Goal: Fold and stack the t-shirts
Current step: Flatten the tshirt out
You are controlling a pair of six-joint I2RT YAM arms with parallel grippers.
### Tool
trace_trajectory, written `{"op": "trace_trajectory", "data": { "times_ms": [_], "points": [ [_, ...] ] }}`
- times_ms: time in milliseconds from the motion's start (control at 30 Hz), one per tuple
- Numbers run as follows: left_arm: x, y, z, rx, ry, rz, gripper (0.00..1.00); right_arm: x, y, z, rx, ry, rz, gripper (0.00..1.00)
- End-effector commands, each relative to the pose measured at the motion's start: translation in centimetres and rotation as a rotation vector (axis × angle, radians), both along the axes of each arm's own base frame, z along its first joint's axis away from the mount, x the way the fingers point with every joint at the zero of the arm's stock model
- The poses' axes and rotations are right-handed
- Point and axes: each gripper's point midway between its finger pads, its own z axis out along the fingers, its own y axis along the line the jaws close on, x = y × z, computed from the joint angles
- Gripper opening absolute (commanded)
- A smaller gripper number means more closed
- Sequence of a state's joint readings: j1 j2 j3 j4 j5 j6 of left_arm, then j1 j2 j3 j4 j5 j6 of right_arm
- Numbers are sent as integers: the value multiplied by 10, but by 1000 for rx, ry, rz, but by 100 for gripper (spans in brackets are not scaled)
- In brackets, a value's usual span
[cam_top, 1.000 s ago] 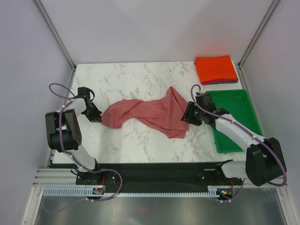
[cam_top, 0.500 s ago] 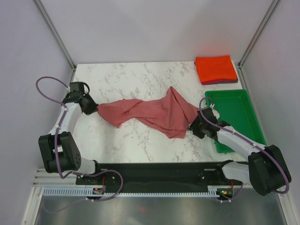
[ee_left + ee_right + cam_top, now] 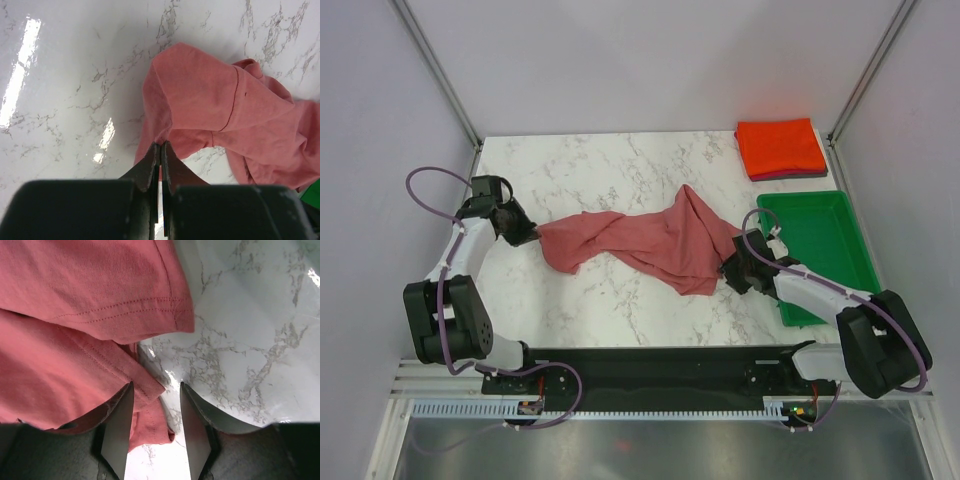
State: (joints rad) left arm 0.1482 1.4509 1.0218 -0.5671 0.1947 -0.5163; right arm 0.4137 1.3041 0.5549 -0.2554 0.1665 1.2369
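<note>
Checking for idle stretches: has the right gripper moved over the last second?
Yes. The right gripper has slid toward the arm bases, along the green tray's left rim, staying at the rose-red t-shirt's edge.

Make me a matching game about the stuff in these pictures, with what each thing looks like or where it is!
Things:
1. rose-red t-shirt
2. orange-red t-shirt
3. green tray
4. left gripper

Descriptions:
A. neatly folded, in the far right corner
B. shut, pinching one end of a shirt
C. crumpled and stretched out across the middle
D. flat on the right side, with a raised rim

Pairs: 1-C, 2-A, 3-D, 4-B
</note>
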Motion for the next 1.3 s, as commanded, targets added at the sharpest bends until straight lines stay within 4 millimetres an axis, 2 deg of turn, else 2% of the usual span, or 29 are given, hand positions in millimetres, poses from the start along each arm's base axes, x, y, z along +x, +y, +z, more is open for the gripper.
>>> {"op": "trace_trajectory", "data": {
  "times_ms": [0,167,233,300,333,367,400,433,500,533,567,633,667,733,767,833,867,900,933,1000,1033,1100,1133,1167,1200,1233,1267],
  "points": [
    [7,-6,11,-11,-49,-38,2,11,4,8,10,-33,-38,51],
    [8,-7,11,-11,-51,-38,2,6,3,0,0,-12,-56,51],
    [8,-8,11,-12,-51,-38,2,5,3,-2,-3,-4,-58,47],
    [8,-8,12,-12,-54,-37,2,6,2,-3,-10,-10,-58,35],
    [8,-7,13,-11,-56,-32,2,7,1,-1,-17,-19,-56,18],
    [9,-6,15,-11,-62,-28,2,9,-1,2,-31,-29,-51,6],
    [11,-6,18,-12,-68,-19,2,14,-6,8,-55,-50,-62,0],
    [12,-5,22,-9,-75,-7,2,18,-8,19,-64,-79,-64,0],
    [25,-5,45,-20,-133,10,2,30,-12,50,-115,-130,-43,0],
    [29,-8,58,-39,-162,7,2,38,-21,72,-154,-181,-58,0],
    [37,-9,90,-46,-236,10,2,46,-22,104,-173,-221,-59,0],
    [40,-15,127,-95,-304,30,2,53,-31,152,-228,-313,-41,0],
    [44,-17,162,-108,-382,37,2,59,-36,190,-245,-373,-56,0],
    [35,-29,213,-176,-489,47,2,54,-45,236,-280,-456,-41,0],
    [29,-35,250,-200,-568,37,2,51,-47,267,-281,-512,-34,0],
    [16,-38,283,-203,-621,26,2,37,-55,306,-296,-581,-5,0],
    [1,-37,306,-187,-642,26,2,25,-59,330,-289,-610,2,0],
    [-16,-37,327,-172,-691,26,2,16,-62,342,-286,-626,8,0],
    [-29,-36,348,-156,-738,37,2,-2,-70,361,-273,-657,8,0],
    [-62,-39,371,-154,-794,42,2,-27,-70,380,-212,-717,44,0],
    [-73,-43,383,-161,-826,26,2,-33,-66,381,-190,-727,71,0],
    [-85,-50,384,-190,-830,5,2,-43,-49,360,-128,-693,166,0],
    [-97,-55,386,-203,-844,-19,2,-44,-41,345,-110,-658,206,0],
    [-94,-56,363,-216,-788,-16,2,-39,-30,307,-90,-575,236,0],
    [-96,-56,352,-215,-770,-13,2,-44,-15,289,-35,-537,299,7],
    [-90,-54,317,-215,-690,1,2,-38,-5,280,-2,-549,320,12],
    [-96,-54,305,-199,-680,-4,2,-38,0,235,-1,-463,345,18]
  ]
}}
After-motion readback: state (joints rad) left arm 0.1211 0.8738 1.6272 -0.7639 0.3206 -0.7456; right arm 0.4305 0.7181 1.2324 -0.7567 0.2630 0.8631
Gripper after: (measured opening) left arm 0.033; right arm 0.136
